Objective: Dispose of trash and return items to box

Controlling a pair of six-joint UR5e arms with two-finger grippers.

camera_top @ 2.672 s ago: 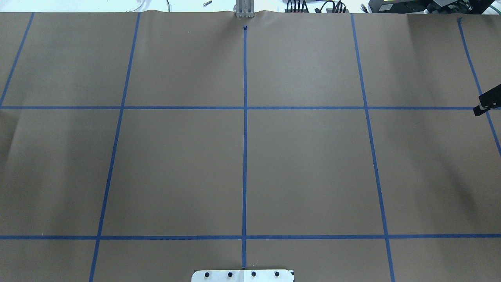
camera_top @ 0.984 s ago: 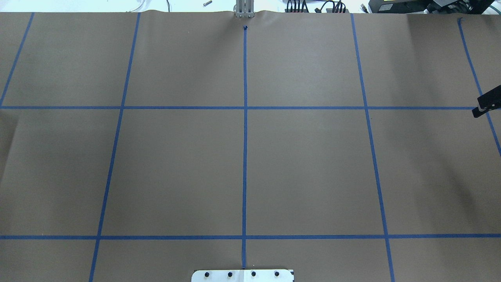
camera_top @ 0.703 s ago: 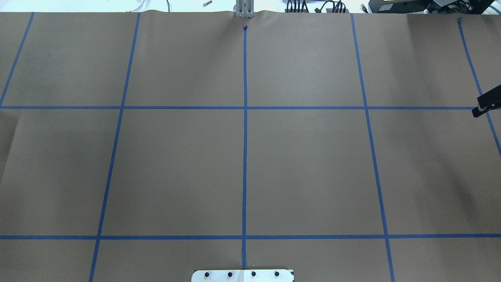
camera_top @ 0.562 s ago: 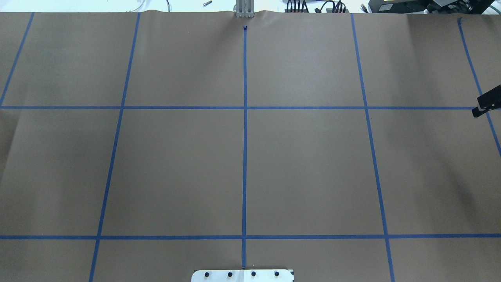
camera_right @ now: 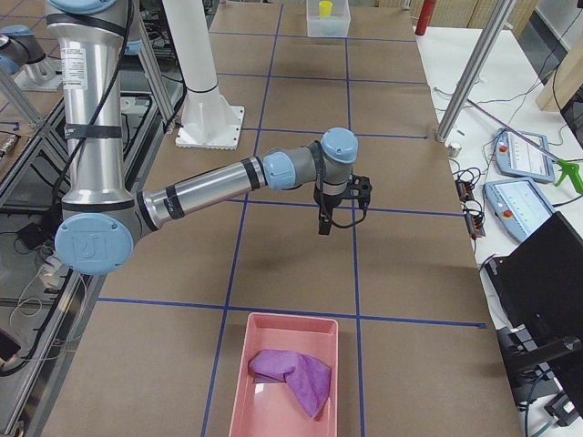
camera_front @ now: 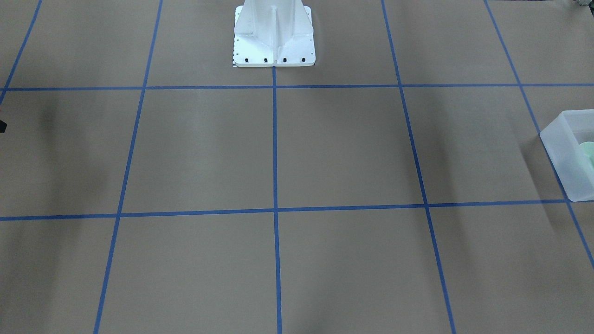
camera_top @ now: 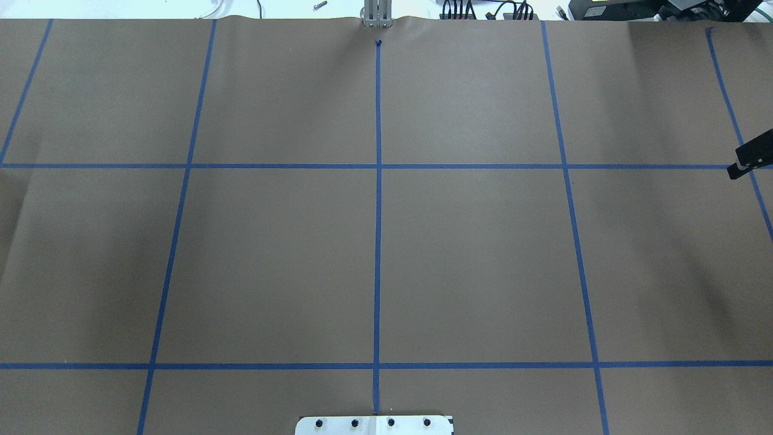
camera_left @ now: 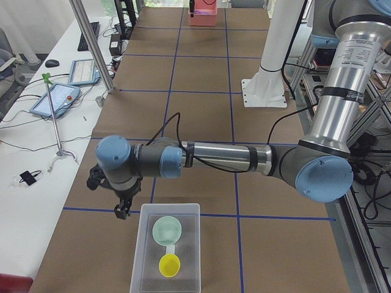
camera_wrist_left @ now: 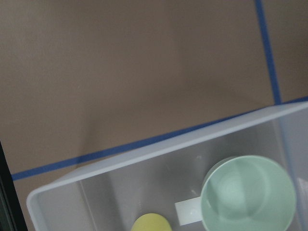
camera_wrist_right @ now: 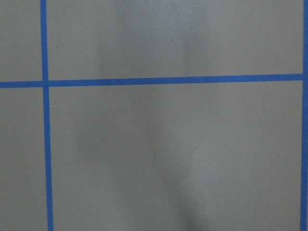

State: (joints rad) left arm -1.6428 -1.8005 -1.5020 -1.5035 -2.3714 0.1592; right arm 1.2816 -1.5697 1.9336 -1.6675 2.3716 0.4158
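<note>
The box, a frosted-white bin (camera_left: 170,208), stands at the table's left end. The mint-green bowl (camera_left: 166,231) and the yellow cup (camera_left: 169,265) lie inside it. The left wrist view looks down on the bin's wall (camera_wrist_left: 144,154), the bowl (camera_wrist_left: 248,195) and the cup's rim (camera_wrist_left: 150,224). My left gripper (camera_left: 122,210) hangs just outside the bin's corner; I cannot tell if it is open. My right gripper (camera_right: 324,228) hangs over bare table, apart from everything; only a black part of it (camera_top: 750,163) shows overhead, its state unclear.
A pink tray (camera_right: 290,350) holding a purple cloth (camera_right: 293,375) sits at the table's right end. The white robot base (camera_front: 274,32) stands at mid-table. The bin's wall (camera_front: 559,153) shows at the front view's right edge. Brown paper with blue tape lines covers the table.
The black gripper part at the overhead view's right edge has stayed in place. My left gripper has risen.
</note>
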